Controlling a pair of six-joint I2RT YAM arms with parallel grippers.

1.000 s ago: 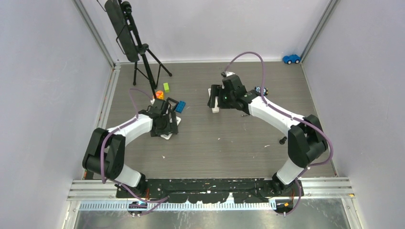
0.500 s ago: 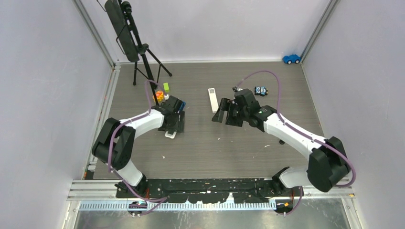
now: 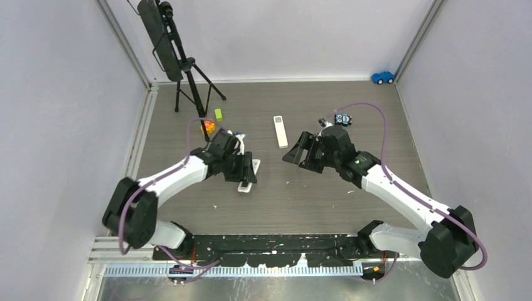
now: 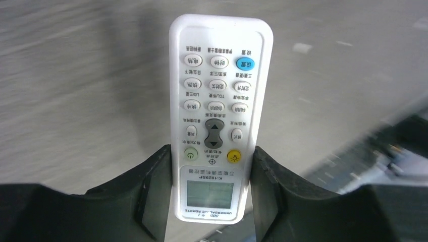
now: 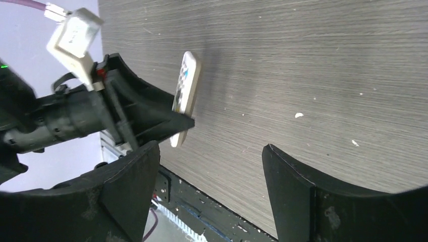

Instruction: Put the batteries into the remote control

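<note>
Both arms have swung nearer since a second ago. Left end effector (image 3: 246, 175) has carried the white air-conditioner remote (image 4: 218, 101) rightward, toward the middle of the tabletop (image 3: 326, 100), and clamps its display end, with the buttons facing the wrist camera. Right end effector (image 5: 209, 147) hangs wide open and empty, facing it from the right. Loading looks barely begun: the remote's back is turned away, and no batteries show in any view.
</note>
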